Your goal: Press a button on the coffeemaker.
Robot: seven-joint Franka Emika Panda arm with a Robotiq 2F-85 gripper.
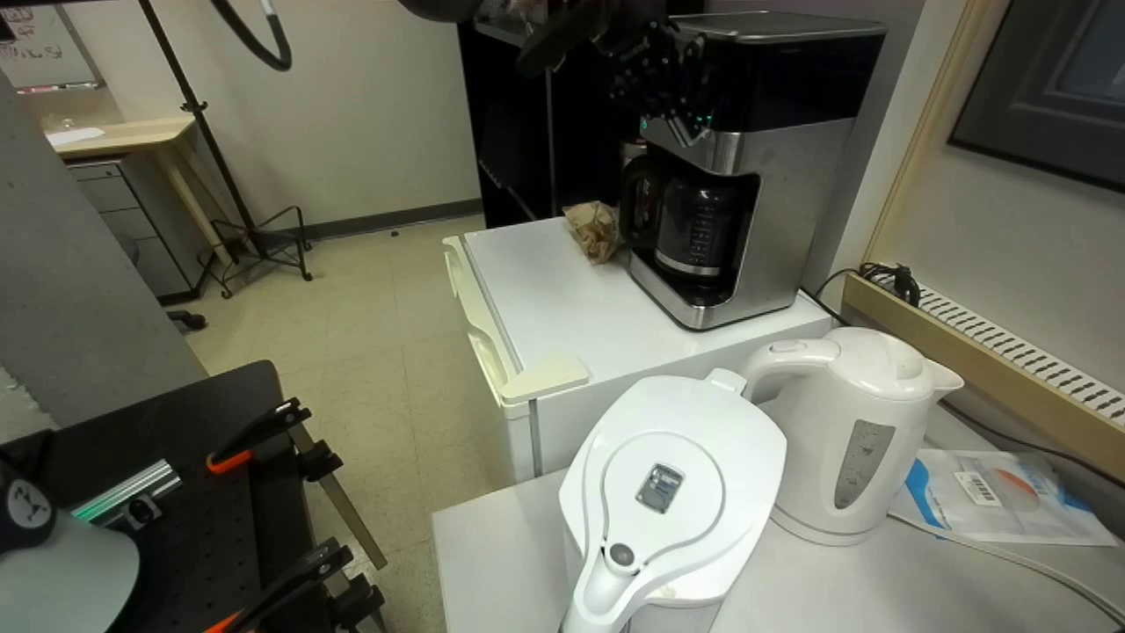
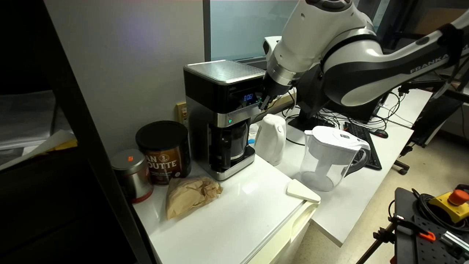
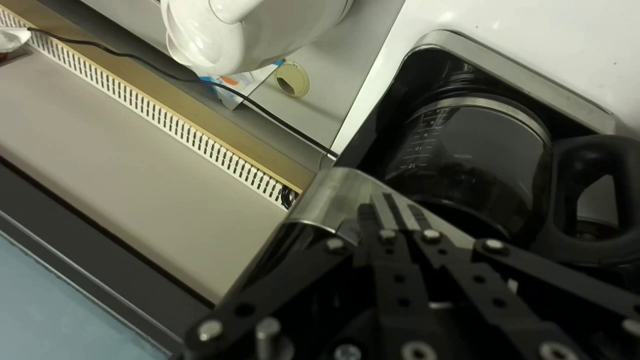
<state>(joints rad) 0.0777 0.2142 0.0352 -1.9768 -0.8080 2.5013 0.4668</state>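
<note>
The coffeemaker [image 1: 795, 220] is tall and black with a silver front and a dark carafe [image 1: 699, 224]. It stands on a white fridge top and also shows in an exterior view [image 2: 199, 121]. Its lit display [image 2: 248, 97] and a green-lit button [image 2: 230, 120] are on the upper front. My gripper [image 1: 688, 132] is at the upper front near the silver band, on the side toward the kettle; it also shows there [image 2: 264, 103]. In the wrist view the fingertips [image 3: 398, 211] are together with nothing between them, over the silver band [image 3: 332, 200]. Whether they touch it I cannot tell.
A white kettle [image 1: 844, 431] and a white filter jug [image 1: 677, 492] stand on the table beside the fridge. A paper bag [image 2: 190, 196], a coffee tub [image 2: 165, 157] and a metal tin [image 2: 132, 174] stand on the coffeemaker's other side. A wall [image 1: 1011, 264] is behind.
</note>
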